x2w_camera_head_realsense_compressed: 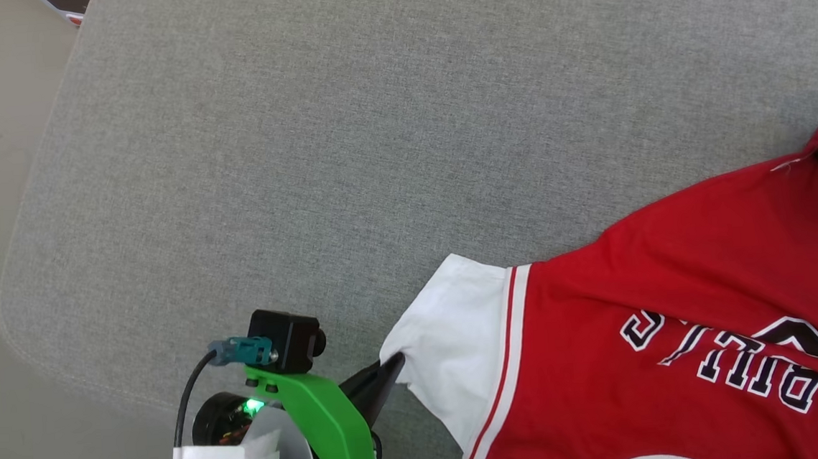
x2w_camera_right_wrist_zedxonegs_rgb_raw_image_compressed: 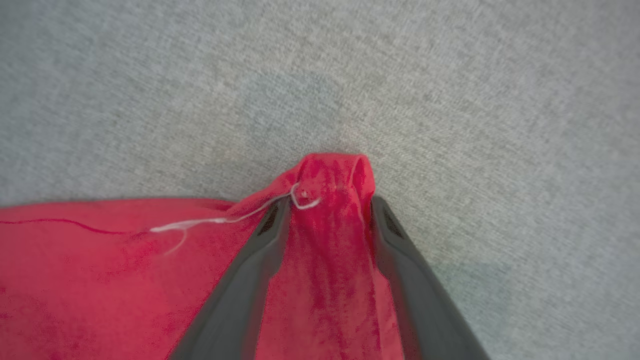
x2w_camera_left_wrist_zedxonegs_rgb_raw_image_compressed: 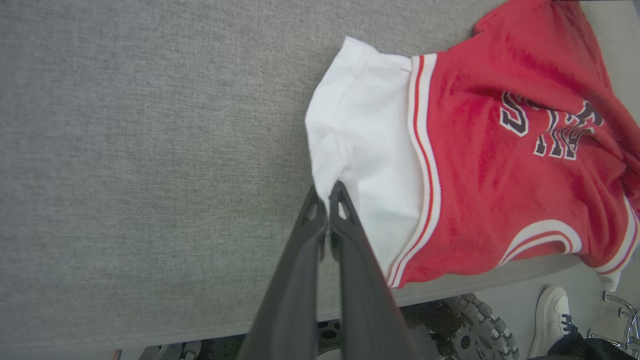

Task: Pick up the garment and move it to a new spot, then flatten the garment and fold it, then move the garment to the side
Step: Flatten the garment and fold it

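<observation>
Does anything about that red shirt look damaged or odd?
Yes. A loose white thread trails from the red corner of the garment that sits between the right gripper's fingers, like a fraying seam. The rest of the shirt looks rumpled, not torn.

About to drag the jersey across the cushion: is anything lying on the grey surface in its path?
Nothing visible. The grey cushion beyond the jersey looks bare; both the left gripper and right gripper are already at the cloth.

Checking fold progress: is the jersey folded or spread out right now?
Spread, not folded. The jersey lies front up on the gray cushion, lettering showing, its white sleeve extended sideways.
</observation>
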